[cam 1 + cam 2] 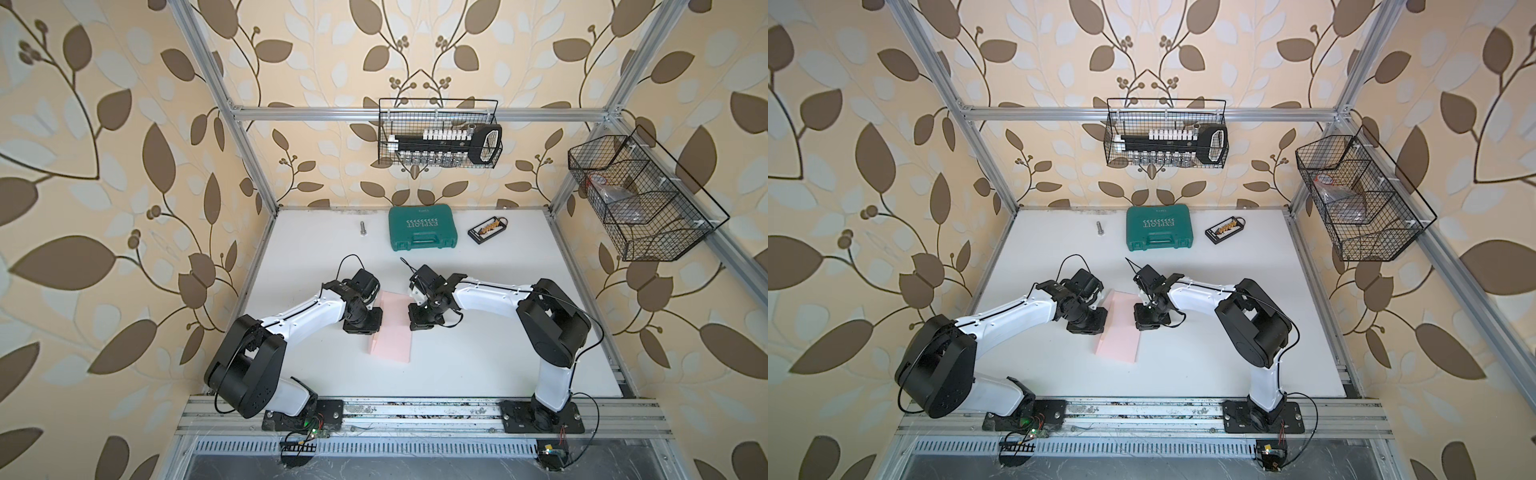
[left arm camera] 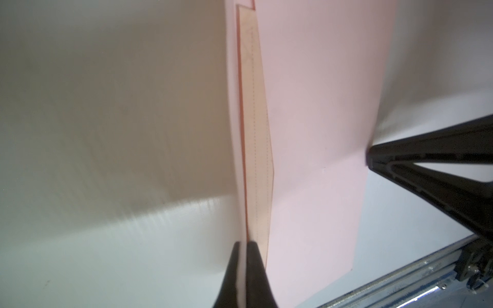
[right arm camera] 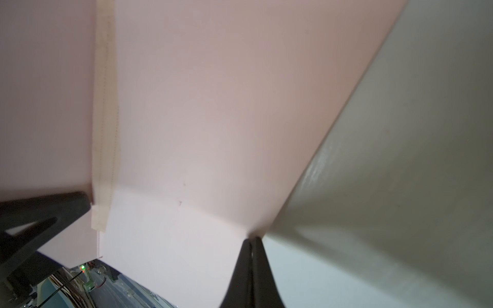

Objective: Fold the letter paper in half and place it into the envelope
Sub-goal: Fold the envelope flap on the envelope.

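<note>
Your left gripper point(image 2: 244, 245) pinches the flap side and your right gripper point(image 3: 252, 240) the opposite long edge of the envelope point(image 1: 390, 336), which lies between them, long axis near-to-far (the letter paper is nowhere plainly visible), so any pull runs left-right.

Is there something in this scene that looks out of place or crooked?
The pink envelope sits askew to the edges of the table, pinched at opposite edges by the shut left gripper and right gripper. A lone bolt lies loose near the green tool case.
</note>
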### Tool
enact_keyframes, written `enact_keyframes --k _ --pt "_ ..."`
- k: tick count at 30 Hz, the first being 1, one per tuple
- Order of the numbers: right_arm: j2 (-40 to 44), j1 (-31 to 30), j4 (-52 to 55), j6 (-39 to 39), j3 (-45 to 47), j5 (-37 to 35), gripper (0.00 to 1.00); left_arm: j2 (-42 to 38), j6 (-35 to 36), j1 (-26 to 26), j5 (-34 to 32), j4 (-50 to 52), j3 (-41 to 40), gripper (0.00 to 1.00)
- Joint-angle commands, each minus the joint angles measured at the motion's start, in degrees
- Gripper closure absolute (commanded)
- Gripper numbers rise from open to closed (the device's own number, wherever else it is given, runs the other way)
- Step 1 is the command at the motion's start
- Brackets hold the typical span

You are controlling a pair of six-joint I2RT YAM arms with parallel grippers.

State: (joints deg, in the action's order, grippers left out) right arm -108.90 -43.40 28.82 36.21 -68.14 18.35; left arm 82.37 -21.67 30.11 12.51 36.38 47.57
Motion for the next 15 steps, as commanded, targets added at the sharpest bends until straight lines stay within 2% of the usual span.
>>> enact_keyframes --k 1,15 --pt "-1.12 -0.59 0.1 0.71 -2.03 -1.1 1.0 2.01 -1.02 1.24 -3.16 0.96 0.3 1.0" --pt "-1.15 -1.11 -1.42 1.25 0.82 -1.83 1.0 5.15 -2.89 5.57 -5.78 2.31 4.37 0.91"
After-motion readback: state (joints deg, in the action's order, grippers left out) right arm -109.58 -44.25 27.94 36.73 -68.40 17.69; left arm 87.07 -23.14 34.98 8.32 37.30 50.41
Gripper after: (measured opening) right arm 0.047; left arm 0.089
